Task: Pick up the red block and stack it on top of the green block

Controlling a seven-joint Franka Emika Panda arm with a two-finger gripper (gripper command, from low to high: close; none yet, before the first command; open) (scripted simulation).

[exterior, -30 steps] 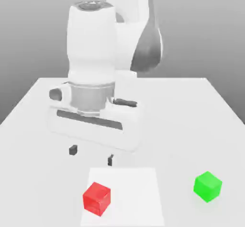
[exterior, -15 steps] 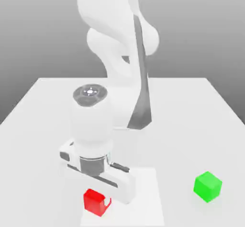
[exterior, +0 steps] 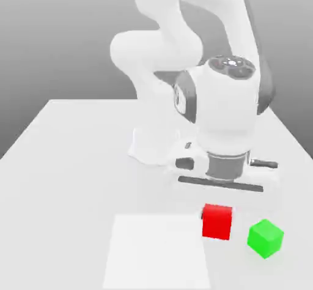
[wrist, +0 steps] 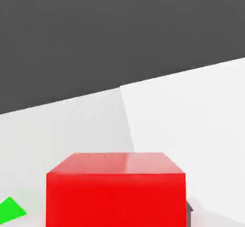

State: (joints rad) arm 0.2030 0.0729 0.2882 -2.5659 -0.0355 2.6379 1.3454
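Observation:
The red block (exterior: 217, 222) sits directly under the white hand, and my gripper (exterior: 217, 211) is shut on it. It is close to the green block (exterior: 265, 238), just to that block's left in the exterior view, and the two do not touch. The green block rests on the white table (exterior: 67, 160). In the hand view the red block (wrist: 116, 192) looms large up close, with a dark fingertip (wrist: 189, 209) showing at one side of it. A corner of the green block (wrist: 10, 209) peeks in beside it.
A lighter white square patch (exterior: 156, 252) lies on the table near its front edge, to the exterior view's left of the red block. The arm's bulky white links (exterior: 177, 56) rise over the back middle of the table.
The gripper came down on the red block at the white patch and shut on it. It has since carried the block to the exterior view's right, next to the green block.

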